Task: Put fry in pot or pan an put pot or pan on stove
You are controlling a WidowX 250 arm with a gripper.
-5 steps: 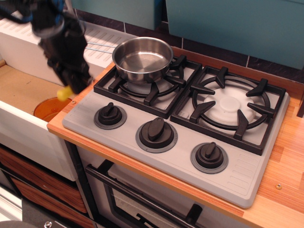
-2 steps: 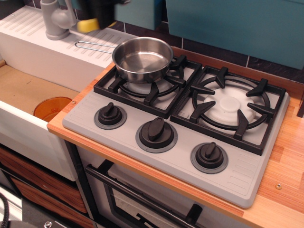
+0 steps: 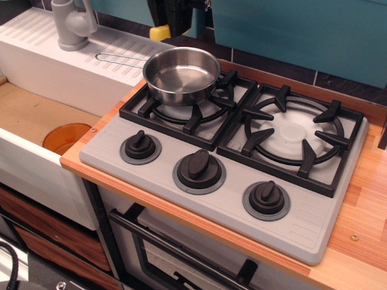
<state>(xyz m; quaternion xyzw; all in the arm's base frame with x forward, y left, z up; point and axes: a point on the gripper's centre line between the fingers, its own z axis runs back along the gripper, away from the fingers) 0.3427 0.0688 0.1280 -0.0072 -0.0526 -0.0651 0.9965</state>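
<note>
While the arm sits high at the frame's top edge, the scene reads as follows.

Hand: the dark robot hand (image 3: 175,17) is cut off by the top edge, above and behind the saucepan; it is pinching the yellow stick, whose lower end shows below it.
Fry: the small bright yellow plastic stick (image 3: 159,32) hangs in the air behind the saucepan's far rim, apart from it, not yet inside.
Pan: the small round shiny stainless-steel saucepan (image 3: 181,75) stands upright on the stove's left burner grate, with nothing in it; its thin wire handle (image 3: 118,58) points left, out over the white ribbed drainboard.
Stove: the grey two-burner cooktop (image 3: 151,172) with black grates and three black knobs lies on the wooden tabletop (image 3: 363,235), its front edge near the tabletop's front edge.
Right burner: the black grate (image 3: 293,136) beside the saucepan carries nothing, so open room lies to the pan's right.
Left of the saucepan: the white ribbed drainboard (image 3: 66,66) with a grey faucet (image 3: 71,24) at its back; below it a sink basin (image 3: 27,115) holding a round orange disc (image 3: 65,138) near the tabletop's left edge.
Behind the saucepan: teal panels (image 3: 302,30) above a dark tiled strip close off the back.
</note>
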